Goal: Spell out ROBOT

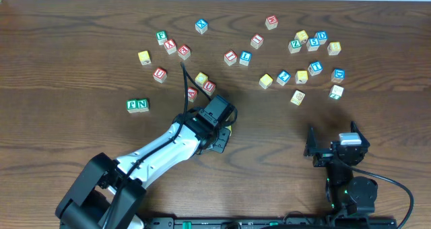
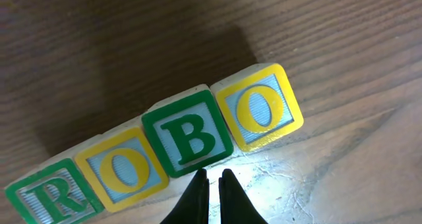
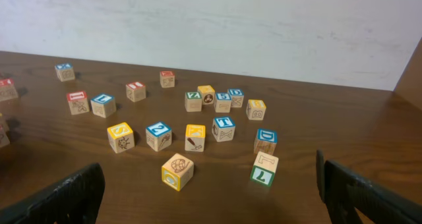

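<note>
Holding nothing, the left gripper point(image 2: 212, 183) is showing its two dark fingertips pressed together, pointing at the lower edge of the B cube point(image 2: 190, 140). Whether they are touching it or stopping just short cannot be told.

Item, B cube: lying directly ahead of the tips, showing a green frame and a green letter on a pale hatched panel.

Item, first O cube point(image 2: 122, 170): sitting flush against the B cube's left side, showing a yellow frame and a yellow letter on pale blue.

Item, R cube point(image 2: 49, 197): adjoining that O further left, green-framed, running partly out of the picture.

Item, second O cube point(image 2: 260, 109): standing at the B cube's right side, yellow-framed, sitting slightly higher than its neighbours.

The four are forming a slanted row on the dark wooden table point(image 2: 330, 39), reading R-O-B-O.

Item, T cube point(image 3: 224, 128): blue-faced, standing among the scattered cubes point(image 3: 159, 136) on the table's right half, well apart from the row.

The right gripper point(image 3: 211, 197) is hanging before that cluster, jaws spread wide and gripping nothing.
</note>
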